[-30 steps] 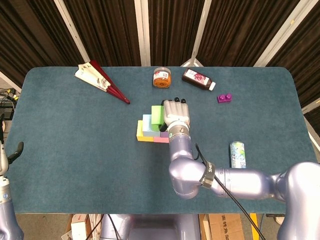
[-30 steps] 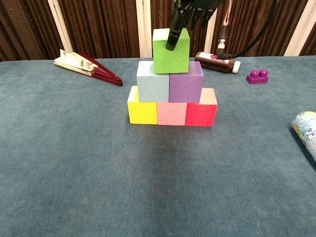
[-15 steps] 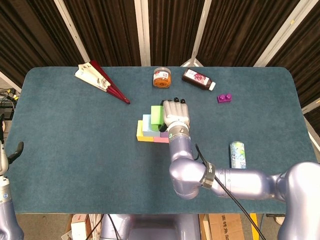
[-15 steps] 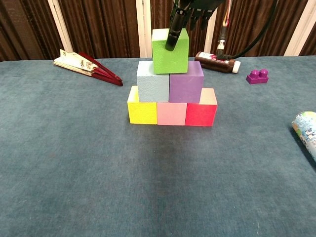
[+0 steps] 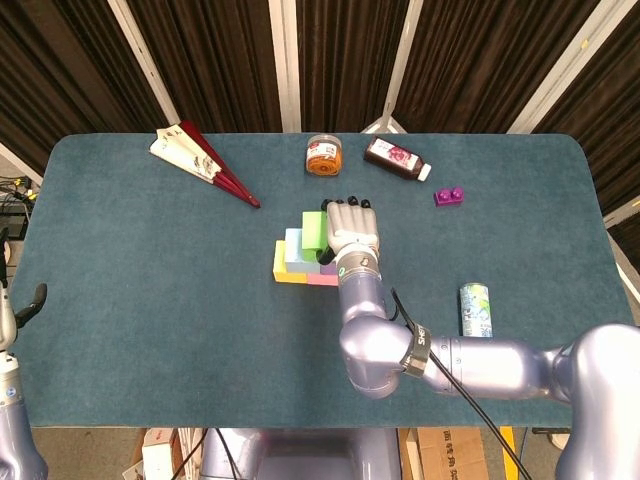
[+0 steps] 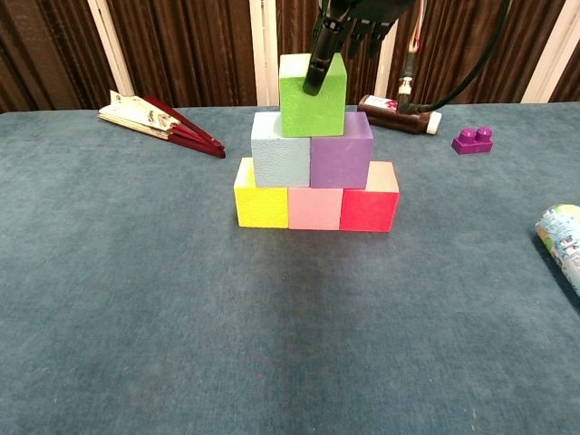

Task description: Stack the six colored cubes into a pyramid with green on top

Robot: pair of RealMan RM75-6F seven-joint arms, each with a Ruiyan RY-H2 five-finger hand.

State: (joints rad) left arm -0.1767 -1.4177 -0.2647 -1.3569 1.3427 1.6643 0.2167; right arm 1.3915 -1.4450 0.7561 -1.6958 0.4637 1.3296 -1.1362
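The pyramid stands mid-worktop (image 6: 109, 299): yellow cube (image 6: 261, 195), pink cube (image 6: 314, 207) and red cube (image 6: 369, 201) below, pale blue cube (image 6: 281, 151) and purple cube (image 6: 342, 152) above, green cube (image 6: 311, 94) on top. The right hand (image 5: 350, 228) holds the green cube from above. The left hand (image 5: 30, 302) hangs at the worktop's edge; it is open and empty.

right robot hand (image 5: 351, 228) | fingers down, gripping | left arm (image 5: 12, 400) at side

light: bright, even, overhead | shadows: soft, short | focus: sharp | glare: none | edges: slightly bowed
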